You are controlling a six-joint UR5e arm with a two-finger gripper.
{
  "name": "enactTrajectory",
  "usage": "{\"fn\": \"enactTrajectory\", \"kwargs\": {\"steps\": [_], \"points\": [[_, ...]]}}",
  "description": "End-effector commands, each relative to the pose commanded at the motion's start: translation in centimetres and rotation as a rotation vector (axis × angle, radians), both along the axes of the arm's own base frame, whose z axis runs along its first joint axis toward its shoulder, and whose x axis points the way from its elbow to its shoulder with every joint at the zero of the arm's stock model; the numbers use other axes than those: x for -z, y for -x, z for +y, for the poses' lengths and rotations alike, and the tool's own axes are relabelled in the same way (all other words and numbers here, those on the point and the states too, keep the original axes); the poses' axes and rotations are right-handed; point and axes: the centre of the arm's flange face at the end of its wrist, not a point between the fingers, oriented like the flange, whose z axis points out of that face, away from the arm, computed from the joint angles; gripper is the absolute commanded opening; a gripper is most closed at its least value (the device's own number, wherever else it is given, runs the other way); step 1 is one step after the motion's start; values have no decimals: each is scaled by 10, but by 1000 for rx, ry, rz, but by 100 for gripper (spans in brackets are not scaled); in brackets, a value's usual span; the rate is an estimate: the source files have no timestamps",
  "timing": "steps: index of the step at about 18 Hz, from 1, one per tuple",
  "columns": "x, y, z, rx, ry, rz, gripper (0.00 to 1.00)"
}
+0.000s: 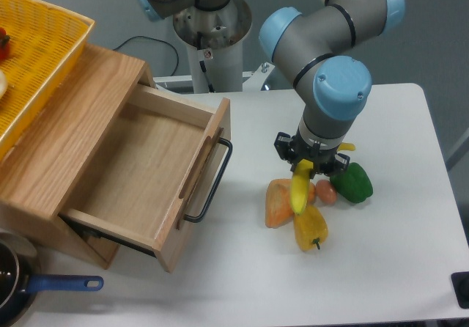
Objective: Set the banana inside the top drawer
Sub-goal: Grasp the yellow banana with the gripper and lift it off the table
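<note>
Clamping the banana (299, 189) near its upper end, the tool (308, 167) holds it hanging over the pepper (311, 228). It looks light, smooth, easily bruised; a mid-length grip seems steadier. The drawer (150, 167) stands open, well apart.
</note>
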Motion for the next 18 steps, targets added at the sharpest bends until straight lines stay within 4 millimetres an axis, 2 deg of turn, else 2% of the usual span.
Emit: {"fn": "enactTrajectory", "kwargs": {"steps": [2,4,7,10,18], "points": [[-1,0,0,0,-1,1,34],[-9,5,-9,-17,-13,10,34],[-22,9,-11,-31,-45,20,34],[-25,12,-16,-41,-49,18,34],[-62,-8,-30,-104,-53,-12,34]]}}
